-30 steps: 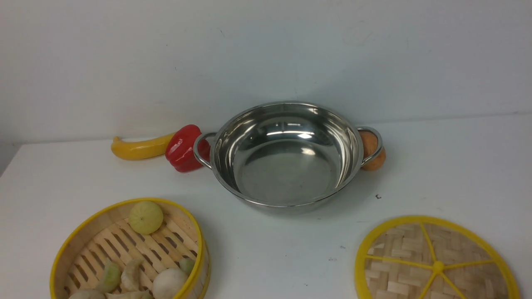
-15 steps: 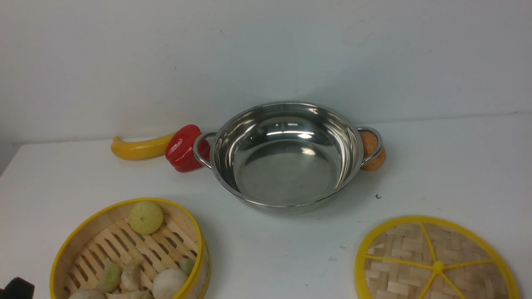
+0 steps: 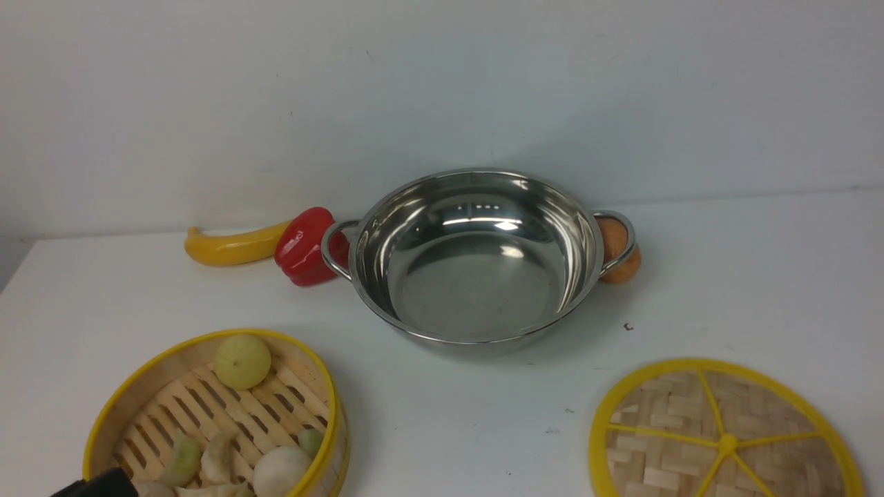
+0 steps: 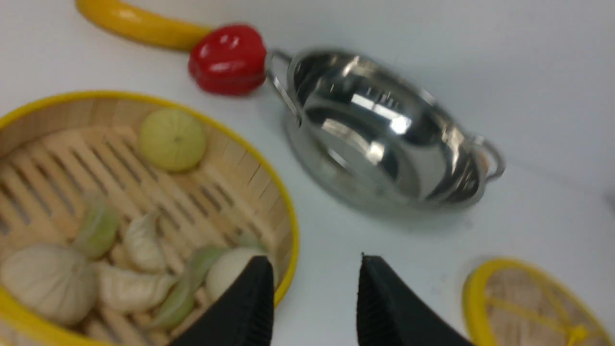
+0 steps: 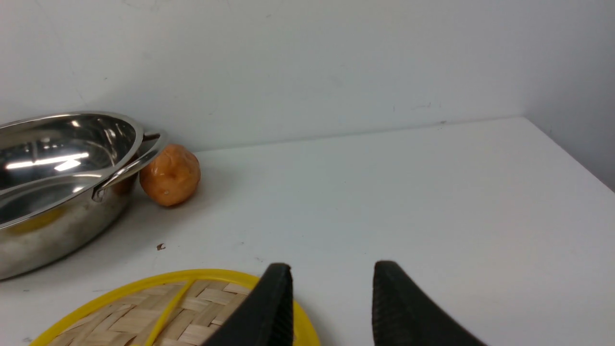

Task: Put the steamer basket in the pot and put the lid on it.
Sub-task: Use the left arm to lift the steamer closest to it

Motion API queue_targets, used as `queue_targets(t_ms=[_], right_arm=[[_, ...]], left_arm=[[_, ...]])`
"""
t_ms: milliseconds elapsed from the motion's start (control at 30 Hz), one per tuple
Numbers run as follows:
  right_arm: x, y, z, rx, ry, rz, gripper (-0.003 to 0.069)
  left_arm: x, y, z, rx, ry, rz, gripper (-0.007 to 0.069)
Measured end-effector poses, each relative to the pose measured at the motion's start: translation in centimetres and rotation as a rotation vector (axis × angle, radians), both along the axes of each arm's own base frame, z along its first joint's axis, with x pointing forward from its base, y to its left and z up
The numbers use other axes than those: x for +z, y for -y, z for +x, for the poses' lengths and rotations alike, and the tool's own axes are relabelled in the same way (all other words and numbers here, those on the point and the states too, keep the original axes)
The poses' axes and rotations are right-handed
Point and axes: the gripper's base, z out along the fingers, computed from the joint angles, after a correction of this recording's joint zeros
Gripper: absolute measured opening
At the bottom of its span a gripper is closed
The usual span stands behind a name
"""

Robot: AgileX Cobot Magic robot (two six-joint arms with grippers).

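Observation:
The steamer basket (image 3: 297, 386) stands at the front left, upright, with buns and dumplings on its slats. The empty steel pot (image 3: 476, 255) is at the middle back. Flat on the table at the front right lies the woven lid (image 3: 725, 435). My left gripper (image 4: 314, 269) is open and empty, one finger over the inside of the basket (image 4: 62, 158), the other over bare table outside its yellow rim. A black part of the left gripper (image 3: 93, 486) shows at the basket's near edge. The right gripper (image 5: 331, 274) is open and empty, one finger over the rim of the lid (image 5: 144, 312).
A yellow banana (image 3: 231, 247) and a red pepper (image 3: 307, 246) lie against the pot's left handle. An orange ball (image 3: 621, 266) sits under its right handle. The wall rises close behind the pot. The table's right edge (image 5: 576, 163) shows in the right wrist view.
A black part of my left gripper has come into the front view at the bottom left and moved right to the basket's near edge. Pot, lid and basket have not moved.

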Motion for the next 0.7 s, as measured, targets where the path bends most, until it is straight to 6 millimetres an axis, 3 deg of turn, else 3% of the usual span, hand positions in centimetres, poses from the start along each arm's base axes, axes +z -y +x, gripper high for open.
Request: queue_targets(t_ms=[100,233,367,500,533,633,700], right_arm=[[0.0,0.0,0.0,0.0,0.0,0.0,0.0249],[0.0,0.0,0.0,0.0,0.0,0.0,0.0249],[0.0,0.0,0.0,0.0,0.0,0.0,0.0249],[0.0,0.0,0.0,0.0,0.0,0.0,0.0249],[0.0,0.0,0.0,0.0,0.0,0.0,0.0249],[0.0,0.0,0.0,0.0,0.0,0.0,0.0249],[0.0,0.0,0.0,0.0,0.0,0.0,0.0249]], left_arm=[[1.1,-0.6,0.5,-0.044,-0.184,0.156,0.0241],[2.6,-3.0,1.7,-0.011,-0.444,0.424,0.0241],[4.1,-4.6,3.7,0.041,-0.553,0.527,0.0241],[5.0,-5.5,8.1,-0.002,-0.709,0.52,0.0241],[5.2,-5.5,8.1,0.0,-0.703,0.521,0.0241],[4.2,-6.0,13.0,-0.093,-0.805,0.488,0.0241],[3.6,-5.8,14.9,-0.177,-0.823,0.465,0.0241]])
